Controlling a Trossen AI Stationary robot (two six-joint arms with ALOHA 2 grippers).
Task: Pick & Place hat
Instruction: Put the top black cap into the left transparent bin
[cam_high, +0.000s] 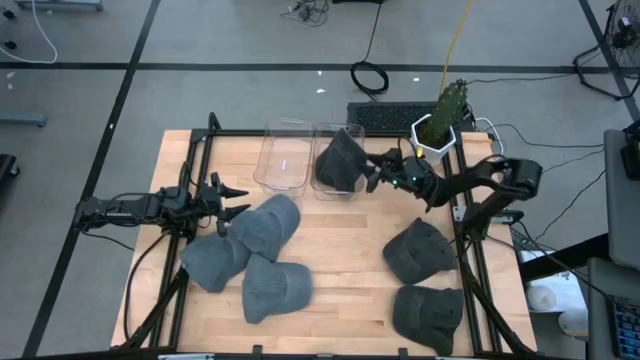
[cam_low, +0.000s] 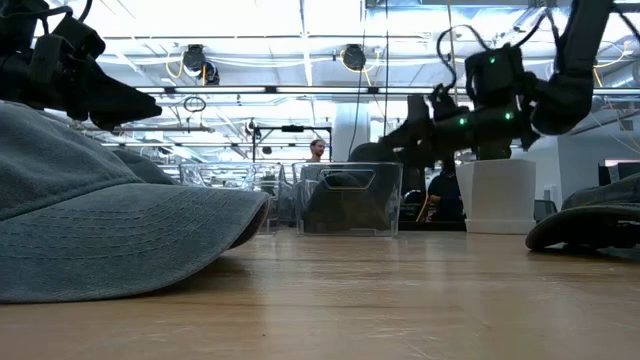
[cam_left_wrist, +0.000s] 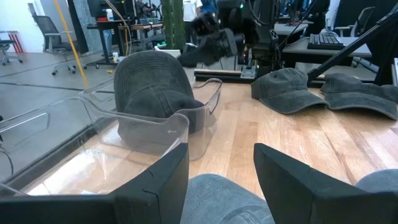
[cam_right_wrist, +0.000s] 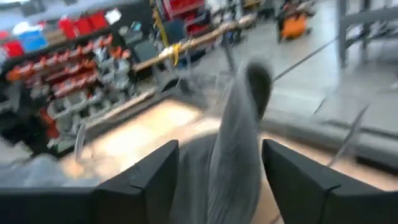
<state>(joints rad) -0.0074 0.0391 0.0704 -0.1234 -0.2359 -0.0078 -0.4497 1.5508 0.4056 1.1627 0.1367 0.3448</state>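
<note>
Several grey denim hats are on the table. One hat (cam_high: 340, 160) sits in the right clear bin (cam_high: 322, 186) at the far edge; in the left wrist view this hat (cam_left_wrist: 152, 87) stands brim up inside it. My right gripper (cam_high: 372, 172) is open beside that bin, with a raised fold of the hat (cam_right_wrist: 239, 143) between its spread fingers. My left gripper (cam_high: 232, 201) is open, hovering just left of a hat (cam_high: 268, 222) in the left cluster; that hat's crown (cam_left_wrist: 224, 199) shows below its fingers.
An empty clear bin (cam_high: 283, 160) stands left of the filled one. Two more hats (cam_high: 215, 262) (cam_high: 275, 290) lie in the left cluster, and two others (cam_high: 420, 250) (cam_high: 428, 312) near the right edge. A potted plant (cam_high: 440, 125) and a keyboard (cam_high: 385, 117) sit at the far right.
</note>
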